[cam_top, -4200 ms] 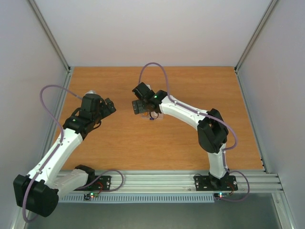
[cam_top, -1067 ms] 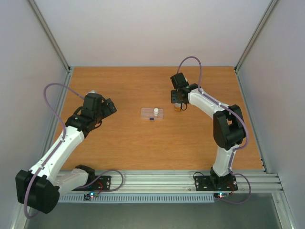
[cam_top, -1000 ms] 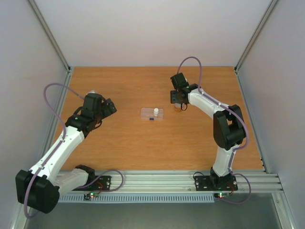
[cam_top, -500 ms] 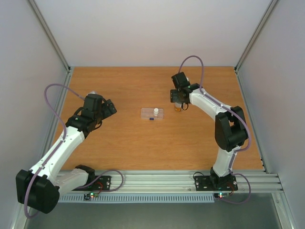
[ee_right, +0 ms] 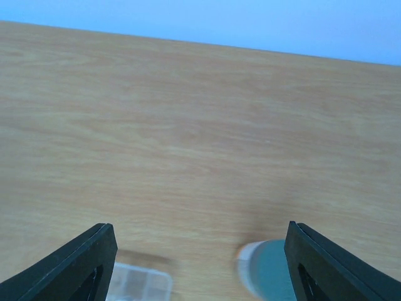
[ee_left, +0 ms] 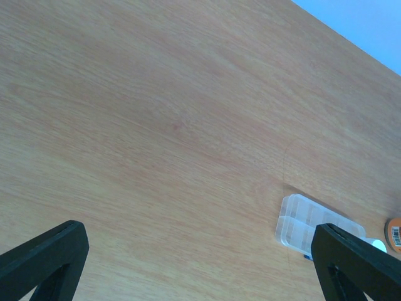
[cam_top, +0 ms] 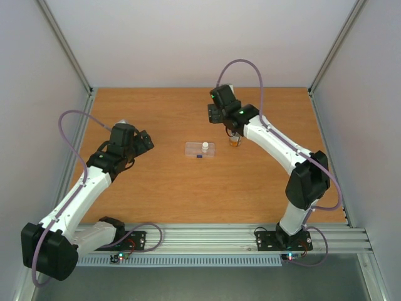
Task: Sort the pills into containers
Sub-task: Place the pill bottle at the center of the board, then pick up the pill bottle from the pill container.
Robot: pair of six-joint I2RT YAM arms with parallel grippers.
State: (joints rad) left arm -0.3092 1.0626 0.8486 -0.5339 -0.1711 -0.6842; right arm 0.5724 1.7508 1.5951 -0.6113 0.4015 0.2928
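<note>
The clear pill box [cam_top: 200,149] lies flat at mid-table, its containers too small to tell apart. A small white cap [cam_top: 205,145] sits toward its right end, and one dark blue pill [cam_top: 199,157] lies at its near edge. My right gripper [cam_top: 215,118] hangs open and empty behind the box, apart from the orange bottle [cam_top: 235,142]. In the right wrist view the box [ee_right: 138,282] and the bottle's top [ee_right: 269,271] show low down, below my right gripper [ee_right: 200,269]. My left gripper [cam_top: 148,139] is open over bare wood, left of the box [ee_left: 316,227].
The orange bottle [ee_left: 395,233] stands upright to the right of the box. Grey walls and metal rails [cam_top: 75,69] close in the table on three sides. Both arm bases sit on the rail at the near edge [cam_top: 207,238].
My right gripper has closed a little, left the orange bottle standing and swung back and to the left. The left arm has stayed still.
</note>
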